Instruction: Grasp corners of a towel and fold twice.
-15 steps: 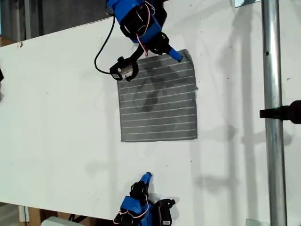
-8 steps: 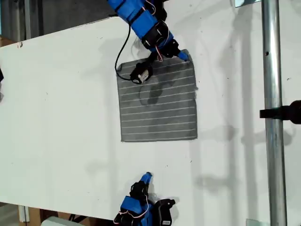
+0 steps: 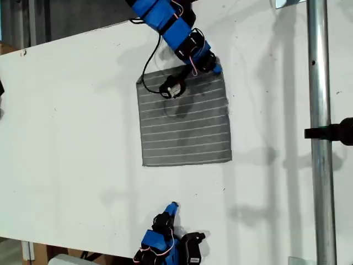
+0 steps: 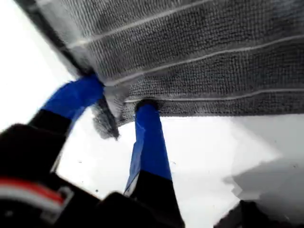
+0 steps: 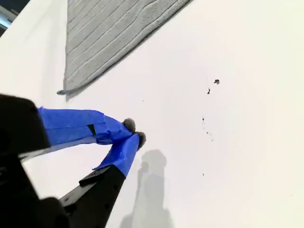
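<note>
The grey striped towel (image 3: 185,127) lies flat on the white table (image 3: 66,138). My first gripper (image 3: 215,69) is down at the towel's far corner, on the exterior view's right. In the first wrist view the towel (image 4: 199,47) fills the upper part of the frame, and that corner (image 4: 107,119) hangs bunched between the two blue fingers (image 4: 148,137) of my first gripper (image 4: 118,102). The jaws stand apart on either side of the corner. My second gripper (image 3: 173,207) rests near the table's front edge, away from the towel (image 5: 104,33). Seen up close, my second gripper (image 5: 134,134) is shut on nothing.
A metal pole (image 3: 319,165) with a black clamp (image 3: 331,132) runs down the exterior view's right. The first arm's black cable (image 3: 148,74) and wrist camera (image 3: 171,88) hang over the towel's far edge. Bare table (image 5: 228,142) surrounds my second gripper.
The first arm swung toward the exterior view's right and lowered over the towel's far edge, bringing its jaws onto the far corner, which shifted slightly. The second arm has stayed still.
</note>
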Action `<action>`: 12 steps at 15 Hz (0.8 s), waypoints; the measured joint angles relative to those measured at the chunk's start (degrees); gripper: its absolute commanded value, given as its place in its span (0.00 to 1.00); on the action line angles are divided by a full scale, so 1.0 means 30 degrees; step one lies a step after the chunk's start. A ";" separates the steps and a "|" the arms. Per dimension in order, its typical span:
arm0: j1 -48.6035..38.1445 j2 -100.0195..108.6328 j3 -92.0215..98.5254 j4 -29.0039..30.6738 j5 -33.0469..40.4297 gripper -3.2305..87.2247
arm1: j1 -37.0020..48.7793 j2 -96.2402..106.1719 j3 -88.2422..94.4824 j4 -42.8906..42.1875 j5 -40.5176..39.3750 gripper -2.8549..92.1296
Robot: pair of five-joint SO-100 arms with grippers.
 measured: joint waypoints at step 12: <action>0.3838 -2.1123 -1.8135 -0.3984 0.2695 0.00 | 0.1816 0.0615 0.0674 -0.1025 -0.1201 0.03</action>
